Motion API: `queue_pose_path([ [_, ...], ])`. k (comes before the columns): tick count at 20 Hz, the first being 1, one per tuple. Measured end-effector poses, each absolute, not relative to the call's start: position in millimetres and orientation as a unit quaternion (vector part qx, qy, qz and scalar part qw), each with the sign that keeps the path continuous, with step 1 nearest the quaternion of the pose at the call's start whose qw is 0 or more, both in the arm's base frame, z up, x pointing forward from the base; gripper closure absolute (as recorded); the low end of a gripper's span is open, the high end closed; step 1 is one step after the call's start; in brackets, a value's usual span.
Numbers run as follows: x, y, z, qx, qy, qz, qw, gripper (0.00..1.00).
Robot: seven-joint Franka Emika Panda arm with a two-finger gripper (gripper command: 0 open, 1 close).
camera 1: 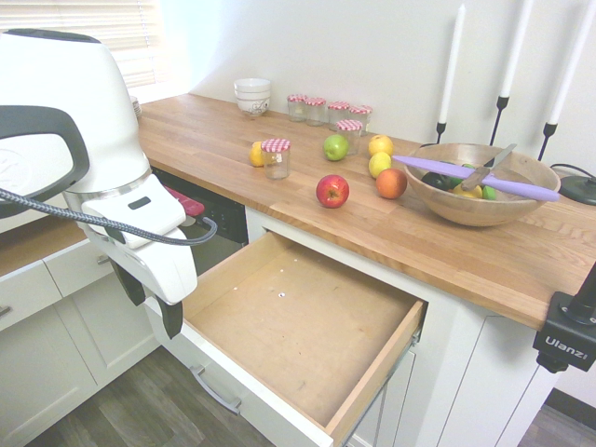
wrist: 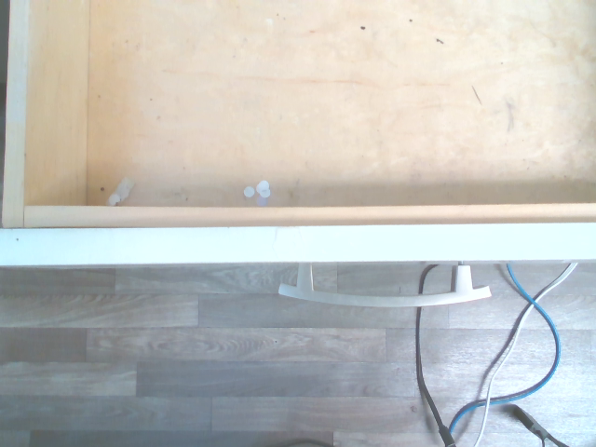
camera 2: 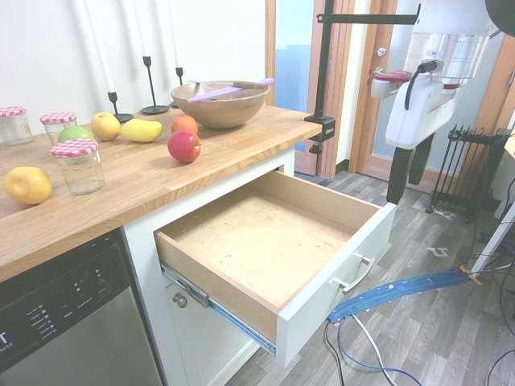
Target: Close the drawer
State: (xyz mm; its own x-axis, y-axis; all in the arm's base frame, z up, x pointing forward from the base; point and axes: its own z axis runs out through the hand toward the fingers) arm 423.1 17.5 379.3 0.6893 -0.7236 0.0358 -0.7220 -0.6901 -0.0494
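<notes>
The drawer [camera 1: 307, 326] stood pulled far out from under the front edge of the wooden surface [camera 1: 447, 242], its brown bottom bare save for a few small white specks near the front panel. Its bar handle [wrist: 384, 293] faced the floor side, seen from above in the wrist view. The pincer [camera 2: 406, 173] hung open and pointing down, just beyond the drawer's white front, holding nothing and clear of the handle. A red apple [camera 1: 332, 190] lay on the surface near its front edge, above the drawer.
</notes>
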Motion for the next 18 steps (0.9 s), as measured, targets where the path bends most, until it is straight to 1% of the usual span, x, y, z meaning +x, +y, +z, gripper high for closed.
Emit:
queue_pose_path([
  [6,421,16,361,-0.919,0.392,-0.032,0.016,0.0],
  [18,435,-11,238,-0.913,0.407,-0.002,0.009,0.0],
])
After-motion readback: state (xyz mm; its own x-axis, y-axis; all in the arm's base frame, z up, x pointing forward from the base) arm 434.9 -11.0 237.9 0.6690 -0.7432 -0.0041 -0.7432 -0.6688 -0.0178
